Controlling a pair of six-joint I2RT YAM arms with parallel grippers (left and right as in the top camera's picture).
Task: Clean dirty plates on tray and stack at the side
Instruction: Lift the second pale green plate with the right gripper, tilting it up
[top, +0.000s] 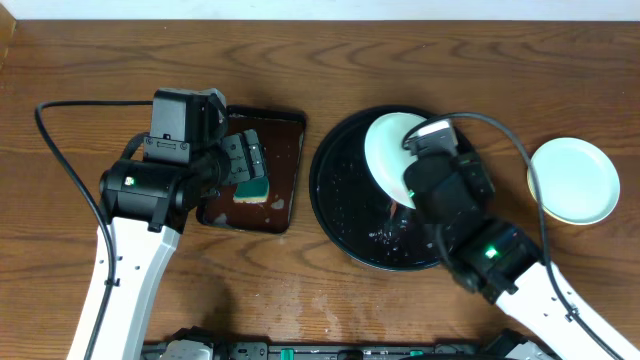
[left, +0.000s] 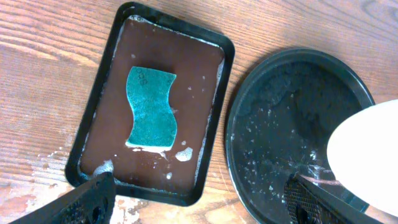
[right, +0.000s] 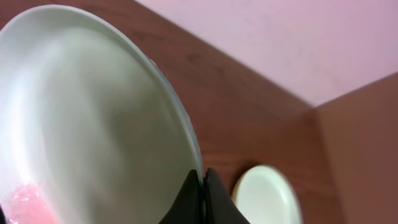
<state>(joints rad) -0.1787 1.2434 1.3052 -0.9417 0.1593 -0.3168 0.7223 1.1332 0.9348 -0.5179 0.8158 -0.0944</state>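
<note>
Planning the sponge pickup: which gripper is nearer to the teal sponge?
Left. The left gripper hovers open high above the sponge in the brown tray; the right gripper is over the black tray, clamped on the rim of a plate.

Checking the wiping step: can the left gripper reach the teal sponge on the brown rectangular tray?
Likely yes: the left gripper hangs open above the teal sponge, which lies bare, nothing covering it.

Ahead of left gripper (left: 205, 202): sponge (left: 151, 109), uncovered. Left of right gripper (right: 200, 186): tilted plate (right: 93, 112) blocks; right of it, another plate (right: 267, 196).
</note>
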